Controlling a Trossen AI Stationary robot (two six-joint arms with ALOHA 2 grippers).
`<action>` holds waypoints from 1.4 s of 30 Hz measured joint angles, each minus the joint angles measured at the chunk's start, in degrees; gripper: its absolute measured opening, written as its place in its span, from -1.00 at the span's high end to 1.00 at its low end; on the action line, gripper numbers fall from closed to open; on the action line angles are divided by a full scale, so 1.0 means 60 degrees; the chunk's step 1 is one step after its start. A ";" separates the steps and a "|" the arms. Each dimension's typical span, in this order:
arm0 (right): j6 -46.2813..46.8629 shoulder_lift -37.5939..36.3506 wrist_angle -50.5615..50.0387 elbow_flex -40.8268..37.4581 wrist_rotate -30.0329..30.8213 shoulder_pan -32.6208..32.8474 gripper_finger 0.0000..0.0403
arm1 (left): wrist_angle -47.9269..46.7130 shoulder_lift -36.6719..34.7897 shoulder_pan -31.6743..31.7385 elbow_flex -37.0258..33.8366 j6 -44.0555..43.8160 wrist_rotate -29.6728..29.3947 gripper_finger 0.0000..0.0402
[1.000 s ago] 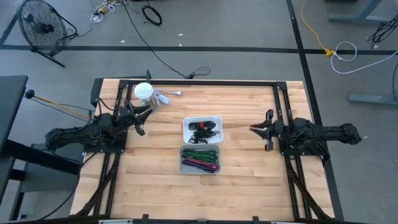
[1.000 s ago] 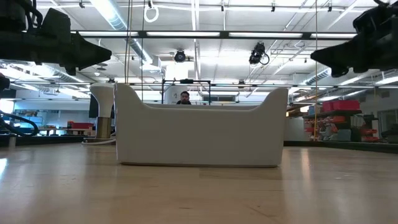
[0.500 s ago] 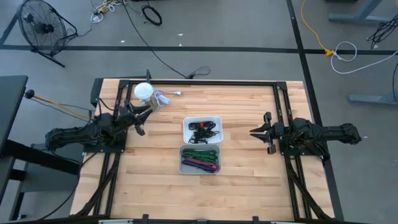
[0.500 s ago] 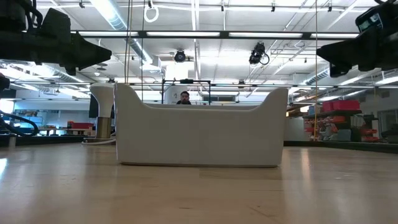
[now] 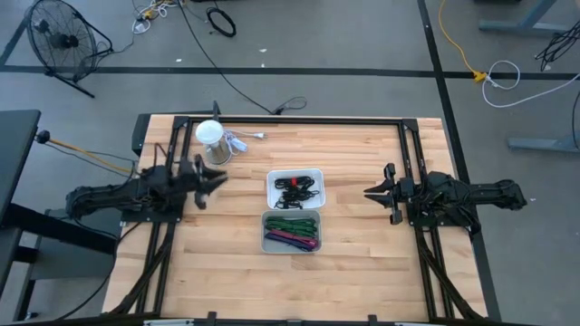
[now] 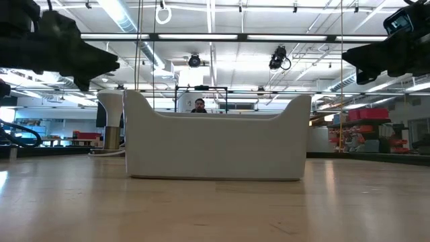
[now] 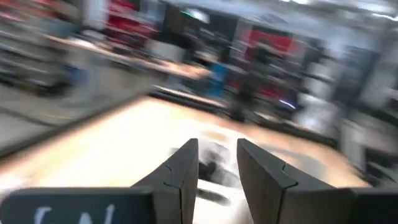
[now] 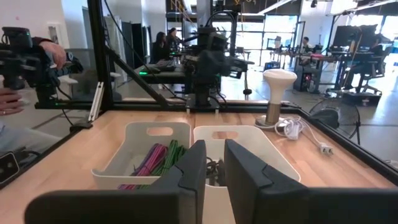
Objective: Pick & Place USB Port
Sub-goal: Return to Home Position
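A white, mushroom-shaped stand [image 5: 209, 133] rests on its base near the table's far left edge. Beside it a white USB adapter with its cable [image 5: 241, 139] lies flat; the right wrist view shows it too [image 8: 292, 129]. My left gripper [image 5: 217, 181] hovers above the table, near of the stand and left of the bins; its fingers are a little apart and hold nothing. My right gripper [image 5: 368, 191] waits in the air right of the bins, pointing at them, its fingers almost together and empty.
Two white bins stand at mid-table. The far one [image 5: 295, 189] holds black cables and the near one [image 5: 292, 232] holds green and pink ones. A black frame runs along the table's edges [image 5: 272, 119]. A person's hands [image 8: 18, 62] hold a device beyond the table.
My left gripper has swung away from the white stand, toward the table's near edge and the bins, and turned as it went; its wrist view is blurred by the motion. The bins, the stand and the adapter have stayed where they were.
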 joint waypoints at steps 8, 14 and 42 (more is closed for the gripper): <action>-0.0004 0.0000 0.0000 0.0000 0.0003 0.0000 0.71 | -0.0077 0.0004 -0.0434 -0.0004 0.1750 0.2622 0.43; -0.0004 0.0000 0.0000 0.0000 0.0003 0.0000 0.71 | -0.0176 0.0039 -0.0688 0.0001 0.1970 0.1889 0.43; -0.0015 0.0000 0.0000 0.0007 0.0007 -0.0003 0.71 | 0.0179 0.0048 -0.0683 -0.0007 0.1305 0.1819 0.43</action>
